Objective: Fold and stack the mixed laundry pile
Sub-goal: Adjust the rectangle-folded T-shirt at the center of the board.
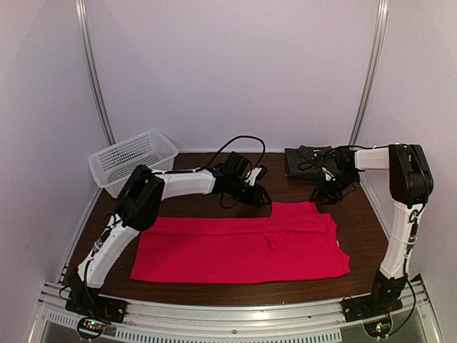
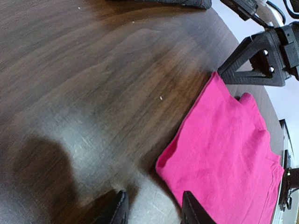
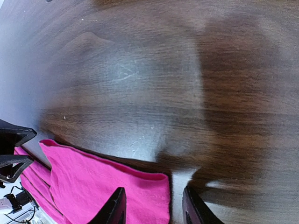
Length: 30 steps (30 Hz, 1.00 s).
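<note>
The bright red-pink T-shirt [image 1: 239, 250] lies flat on the brown table [image 1: 364, 229], folded into a long band with uneven edges. A few layered folds are bunched at its right end. The wrist views show its cloth as plain and matte, and its far corners are doubled over.

The left gripper [image 2: 153, 210] hangs low over the T-shirt's far edge, about midway along it. Its jaws stand apart and hold nothing. Bare wood fills most of the gap, and the T-shirt's folded corner lies just ahead of the inner finger [image 2: 194, 210], running down beside it.

The right gripper [image 3: 153, 206] sits at the T-shirt's far right corner. Its jaws are also apart, not clamped. That corner of cloth lies in the gap between them, close to one finger [image 3: 117, 207], with a strip of table showing before the other.

The dark charcoal shirt [image 1: 307, 158] is a compact folded bundle beyond the T-shirt's far right corner, apart from it.

The white lattice basket [image 1: 121, 161] stands beyond the T-shirt's far left corner, well apart. Both garments lie outside it.
</note>
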Available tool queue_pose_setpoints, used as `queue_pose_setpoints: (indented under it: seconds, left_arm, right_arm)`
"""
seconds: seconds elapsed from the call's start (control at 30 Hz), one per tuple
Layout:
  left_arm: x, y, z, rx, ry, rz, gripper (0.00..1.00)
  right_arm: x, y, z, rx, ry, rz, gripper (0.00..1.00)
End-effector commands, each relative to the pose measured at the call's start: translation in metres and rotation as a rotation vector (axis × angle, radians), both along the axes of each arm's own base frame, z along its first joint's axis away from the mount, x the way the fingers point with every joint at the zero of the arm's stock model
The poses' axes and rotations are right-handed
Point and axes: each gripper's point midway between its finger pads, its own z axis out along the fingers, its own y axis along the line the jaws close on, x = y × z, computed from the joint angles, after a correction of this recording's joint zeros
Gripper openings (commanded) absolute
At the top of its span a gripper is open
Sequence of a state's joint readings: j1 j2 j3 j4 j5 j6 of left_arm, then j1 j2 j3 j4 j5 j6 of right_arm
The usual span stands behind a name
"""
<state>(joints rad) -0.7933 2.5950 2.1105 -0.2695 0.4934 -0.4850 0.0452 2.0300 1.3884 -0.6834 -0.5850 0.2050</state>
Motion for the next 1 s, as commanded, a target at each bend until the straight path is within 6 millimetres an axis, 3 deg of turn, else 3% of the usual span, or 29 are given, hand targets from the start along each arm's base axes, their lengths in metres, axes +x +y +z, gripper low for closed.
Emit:
queue_pose_setpoints:
  seconds: [0.0, 0.3, 0.57, 0.7, 0.77, 0.97]
  left_arm:
    - [0.007, -0.019, 0.004, -0.075, 0.018, 0.026, 0.41]
    - [0.002, -0.037, -0.007, -0.114, 0.042, 0.025, 0.37]
    - [0.002, -0.045, -0.006, -0.141, 0.040, 0.013, 0.23]
    - [0.005, -0.050, 0.010, -0.164, 0.016, 0.004, 0.08]
    - [0.004, -0.052, 0.021, -0.177, -0.008, -0.014, 0.00]
    - [0.000, -0.051, 0.042, -0.188, -0.075, -0.045, 0.00]
  right_arm:
    - [0.008, 0.000, -0.003, -0.011, -0.024, 0.029, 0.42]
    - [0.009, 0.006, -0.010, 0.026, -0.007, 0.037, 0.34]
    - [0.009, 0.012, -0.006, 0.069, -0.010, 0.040, 0.18]
    - [0.012, 0.013, 0.009, 0.077, -0.038, 0.042, 0.00]
    - [0.012, 0.012, 0.021, 0.069, -0.059, 0.038, 0.00]
    - [0.002, 0.011, 0.055, 0.070, -0.124, 0.030, 0.00]
